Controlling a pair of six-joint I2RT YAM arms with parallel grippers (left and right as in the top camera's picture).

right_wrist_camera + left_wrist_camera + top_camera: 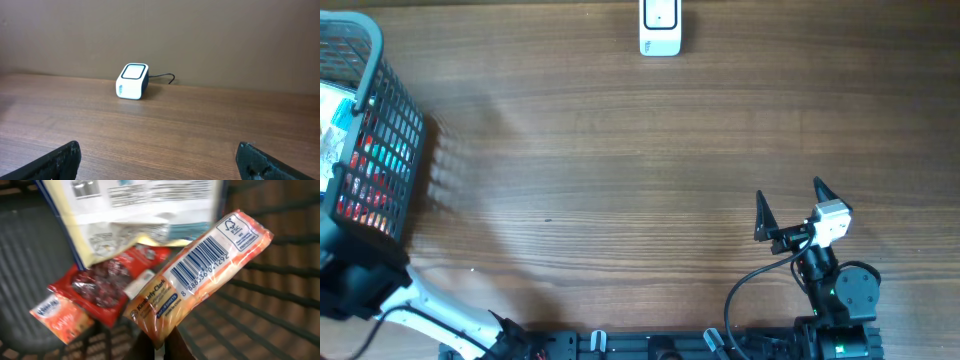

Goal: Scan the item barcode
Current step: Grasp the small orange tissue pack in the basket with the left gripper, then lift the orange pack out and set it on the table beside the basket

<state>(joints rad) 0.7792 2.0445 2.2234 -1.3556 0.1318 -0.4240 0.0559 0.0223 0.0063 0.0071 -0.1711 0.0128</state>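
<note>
Orange packet [159, 301] in left jaws, barcode [196, 261] showing

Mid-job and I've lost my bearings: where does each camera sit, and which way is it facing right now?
Overhead: above the table, looking straight down; shows basket, scanner, open right gripper, part of the left arm.
Left wrist: at the basket, facing the barcoded pack that the left gripper is shut on.
Right wrist: low over the table, facing the scanner and wall; its fingertips at the bottom corners.
Shared: overhead and right wrist both show the scanner.
</note>
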